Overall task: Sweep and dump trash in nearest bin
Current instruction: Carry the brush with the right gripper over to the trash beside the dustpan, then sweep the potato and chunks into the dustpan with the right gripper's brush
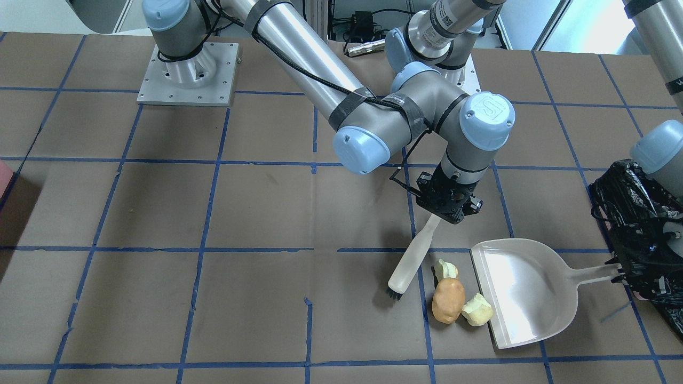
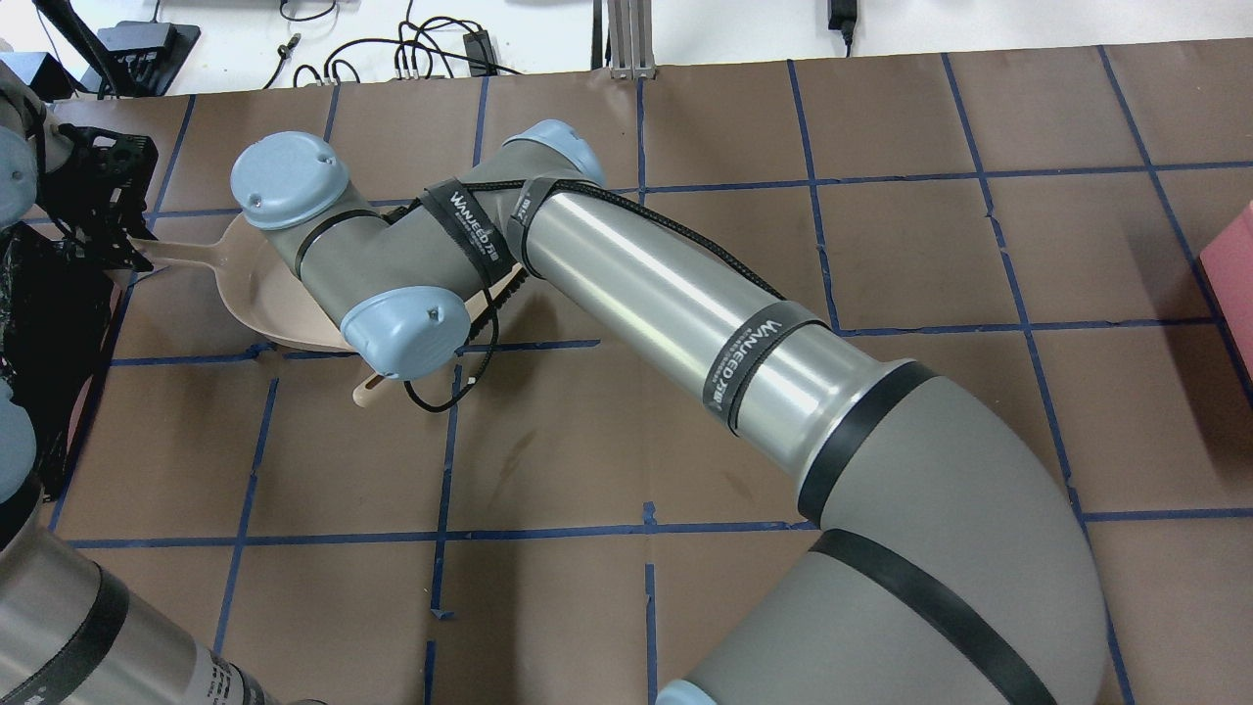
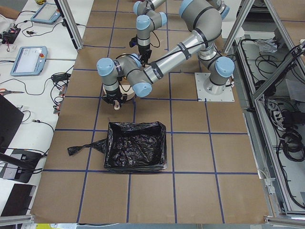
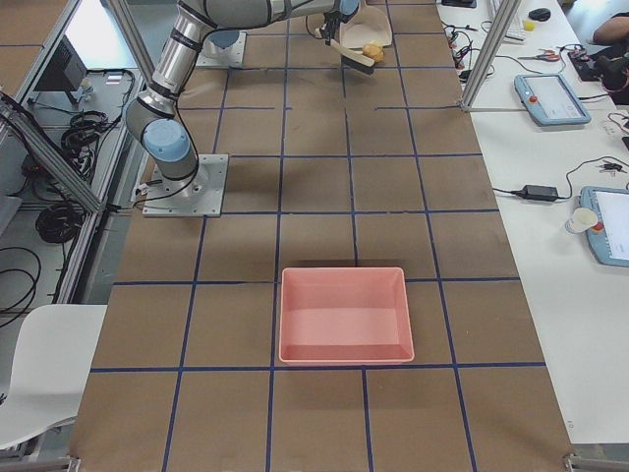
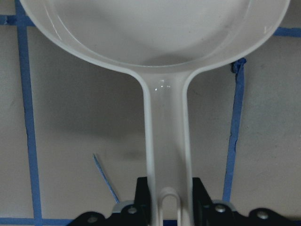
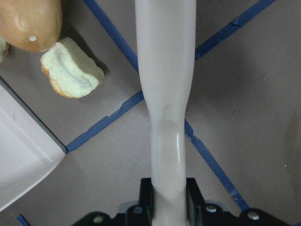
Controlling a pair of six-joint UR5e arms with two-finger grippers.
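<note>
The trash lies beside the open lip of the white dustpan [image 1: 525, 290]: a tan potato-like lump [image 1: 448, 301] and two pale yellow-green chunks [image 1: 445, 269] [image 1: 477, 310]. My right gripper [image 1: 449, 207] is shut on the handle of a white brush [image 1: 413, 258], whose black bristles [image 1: 395, 292] touch the table just left of the trash. In the right wrist view the brush handle [image 6: 165, 70] runs up the middle, with the lump [image 6: 30, 23] and one chunk [image 6: 70, 68] to its left. My left gripper [image 5: 167, 200] is shut on the dustpan handle [image 5: 167, 141]. The black-bagged bin [image 1: 640, 234] stands right behind the left gripper.
The bin [image 3: 136, 145] sits on the table's left end, near the dustpan. A pink tray [image 4: 344, 315] lies far off at the table's right end. My right arm [image 2: 685, 304] stretches across the table's middle. The table is brown with blue tape lines.
</note>
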